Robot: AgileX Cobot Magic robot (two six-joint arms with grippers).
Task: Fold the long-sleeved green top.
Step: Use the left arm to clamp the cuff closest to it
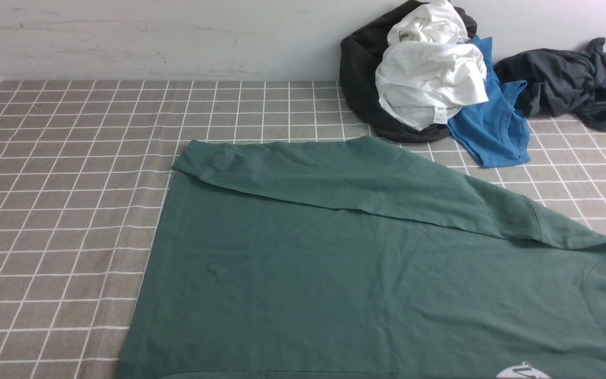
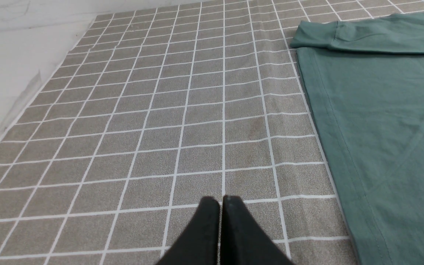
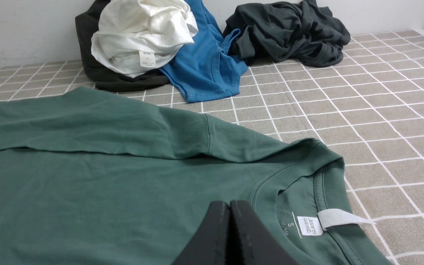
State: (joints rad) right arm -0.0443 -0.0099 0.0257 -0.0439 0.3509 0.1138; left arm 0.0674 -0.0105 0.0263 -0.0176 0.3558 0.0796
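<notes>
over green long-sleeved top point(image 3: 87, 184), right gripper point(image 3: 230, 203) pressed together, empty; left gripper point(image 2: 221, 199) same.

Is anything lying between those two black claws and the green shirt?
Nothing visible. The left gripper hangs over bare tablecloth beside the top; the right gripper is right over it by the collar. The clothes pile lies beyond it.

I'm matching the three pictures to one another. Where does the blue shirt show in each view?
Front view: the blue shirt lies far right, between the white garment and the dark grey garment.
Left wrist view: not in it.
Right wrist view: the blue shirt lies beyond the green long-sleeved top, beside the white garment.
Shared landmark: the sleeve folded across the top, in all three.
</notes>
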